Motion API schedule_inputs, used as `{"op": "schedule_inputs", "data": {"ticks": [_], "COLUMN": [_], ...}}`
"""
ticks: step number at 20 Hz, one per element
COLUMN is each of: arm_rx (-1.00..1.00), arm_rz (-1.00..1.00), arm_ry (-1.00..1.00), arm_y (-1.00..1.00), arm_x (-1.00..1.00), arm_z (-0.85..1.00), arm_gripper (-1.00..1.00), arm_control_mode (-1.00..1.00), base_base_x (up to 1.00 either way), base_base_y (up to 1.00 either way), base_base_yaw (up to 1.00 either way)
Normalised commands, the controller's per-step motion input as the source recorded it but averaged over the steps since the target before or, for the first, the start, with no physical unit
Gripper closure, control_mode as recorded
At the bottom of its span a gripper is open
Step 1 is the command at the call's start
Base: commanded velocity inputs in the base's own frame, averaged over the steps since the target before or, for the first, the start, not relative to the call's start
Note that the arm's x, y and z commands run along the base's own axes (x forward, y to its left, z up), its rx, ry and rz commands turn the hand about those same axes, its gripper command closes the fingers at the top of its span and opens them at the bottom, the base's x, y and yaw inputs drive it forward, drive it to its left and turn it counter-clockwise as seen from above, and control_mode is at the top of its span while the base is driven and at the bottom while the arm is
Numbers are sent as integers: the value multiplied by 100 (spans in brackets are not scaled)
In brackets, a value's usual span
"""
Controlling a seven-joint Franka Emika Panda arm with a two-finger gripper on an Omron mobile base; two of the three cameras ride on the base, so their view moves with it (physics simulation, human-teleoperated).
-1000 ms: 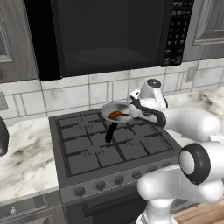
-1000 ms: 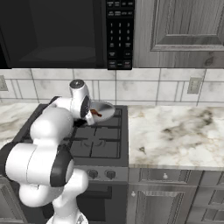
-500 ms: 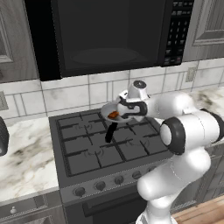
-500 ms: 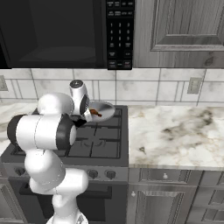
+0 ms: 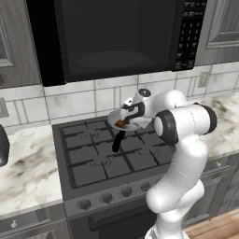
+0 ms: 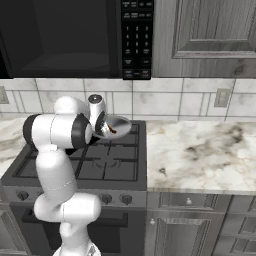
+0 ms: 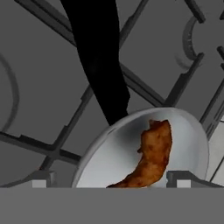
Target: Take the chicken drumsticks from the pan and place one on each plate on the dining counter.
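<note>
**Tool Poised Over Pan, Drumstick Not Yet Gripped**

The pan (image 5: 127, 122) sat on the far right burner of the stove (image 5: 102, 158), its black handle (image 5: 117, 140) pointing toward the near side. The arm was stretched out over the stove, with the tool (image 5: 125, 115) held just above the pan's far rim and aimed down into it.

In the hand view, one drumstick (image 7: 151, 155) lay inside the pan (image 7: 113, 157), curved, and reached toward the gap between the two fingertips (image 7: 41, 178). These stood wide apart, one on either side of the meat, and clamped on nothing. The spread appeared deliberate, so as to straddle the drumstick before closing.

In the right base view a reddish piece (image 6: 113, 131) showed in the pan (image 6: 114, 126). Whether a second drumstick lay there could not be told.

In my judgement the task stood at its first pick-up. The glossy, tapered meat could slip if gripped near its thin end.
</note>
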Motion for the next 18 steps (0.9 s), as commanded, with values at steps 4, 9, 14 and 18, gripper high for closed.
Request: {"op": "schedule_inputs", "data": {"ticks": [4,9,14,18], "arm_rx": [-3,-5,-2,-5], "arm_rz": [1,0,0,0], "arm_ry": [2,7,6,11], "arm_y": [23,31,8,9], "arm_x": [67,62,57,50], "arm_z": [-24,-30,-27,-32], "arm_gripper": [-100,-100,-100,-100], "arm_control_mode": [-100,-100,-100,-100], "base_base_x": [0,0,0,0], "base_base_y": [0,0,0,0], "base_base_yaw": [0,0,0,0]}}
